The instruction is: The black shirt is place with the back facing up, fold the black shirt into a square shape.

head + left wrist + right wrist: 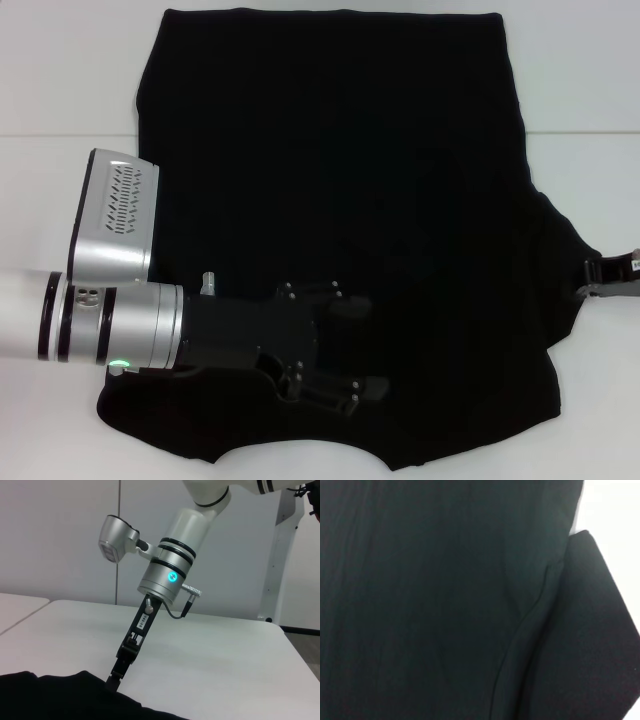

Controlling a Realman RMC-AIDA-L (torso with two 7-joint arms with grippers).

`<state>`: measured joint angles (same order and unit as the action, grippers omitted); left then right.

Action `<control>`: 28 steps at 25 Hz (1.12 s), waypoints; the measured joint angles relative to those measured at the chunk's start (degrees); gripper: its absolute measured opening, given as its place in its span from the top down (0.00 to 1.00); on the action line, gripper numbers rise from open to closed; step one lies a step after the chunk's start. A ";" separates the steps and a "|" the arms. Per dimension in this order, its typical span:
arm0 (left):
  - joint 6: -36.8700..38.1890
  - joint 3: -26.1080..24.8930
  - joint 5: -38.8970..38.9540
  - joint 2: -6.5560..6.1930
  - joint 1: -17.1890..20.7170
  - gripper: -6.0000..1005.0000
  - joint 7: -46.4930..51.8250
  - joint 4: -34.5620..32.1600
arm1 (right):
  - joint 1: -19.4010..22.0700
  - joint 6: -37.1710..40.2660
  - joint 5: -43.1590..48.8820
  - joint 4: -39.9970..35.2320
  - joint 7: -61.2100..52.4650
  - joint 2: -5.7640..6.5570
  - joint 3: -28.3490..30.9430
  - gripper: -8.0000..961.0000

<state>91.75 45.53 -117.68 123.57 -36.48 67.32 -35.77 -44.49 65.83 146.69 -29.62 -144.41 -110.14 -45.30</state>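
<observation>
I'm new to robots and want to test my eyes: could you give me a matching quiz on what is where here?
1 black shirt
2 left gripper
3 right gripper
4 table

a white
b at the sleeve's edge
c spread on the table
d above the shirt's near part, fingers apart

Pairs: 1-c, 2-d, 3-b, 4-a.

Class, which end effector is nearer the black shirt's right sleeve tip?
Right. The right end effector is at the sleeve tip of the black shirt; the left end effector is over the shirt's near middle.
</observation>
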 joint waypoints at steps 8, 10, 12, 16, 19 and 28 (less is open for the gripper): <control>0.00 0.00 -0.03 0.00 -0.02 0.07 0.00 0.00 | 0.00 -1.11 0.00 -0.69 0.00 -0.09 -0.25 0.98; 0.00 -0.09 -0.03 0.00 -0.06 0.07 0.01 0.00 | 0.06 -1.73 0.00 -0.75 0.00 0.14 0.35 0.97; 0.00 -0.15 -0.03 0.00 -0.07 0.07 0.00 0.00 | 0.16 -2.30 0.00 -0.89 -0.03 0.33 0.78 0.96; 0.00 -0.17 -0.03 0.00 0.09 0.07 0.00 0.00 | 0.45 -3.57 0.00 -1.72 -0.05 0.36 0.65 0.93; 0.00 -0.18 -0.02 0.00 0.16 0.07 0.01 0.00 | 0.53 -4.88 0.00 -1.96 -0.07 0.20 0.63 0.75; 0.00 -0.28 -0.09 0.00 0.23 0.07 0.73 0.00 | 0.90 -6.75 0.57 -1.85 -1.10 0.38 0.40 0.50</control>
<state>91.76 45.24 -117.77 123.57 -36.25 68.05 -35.77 -43.60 59.08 147.26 -31.47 -145.51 -109.76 -44.90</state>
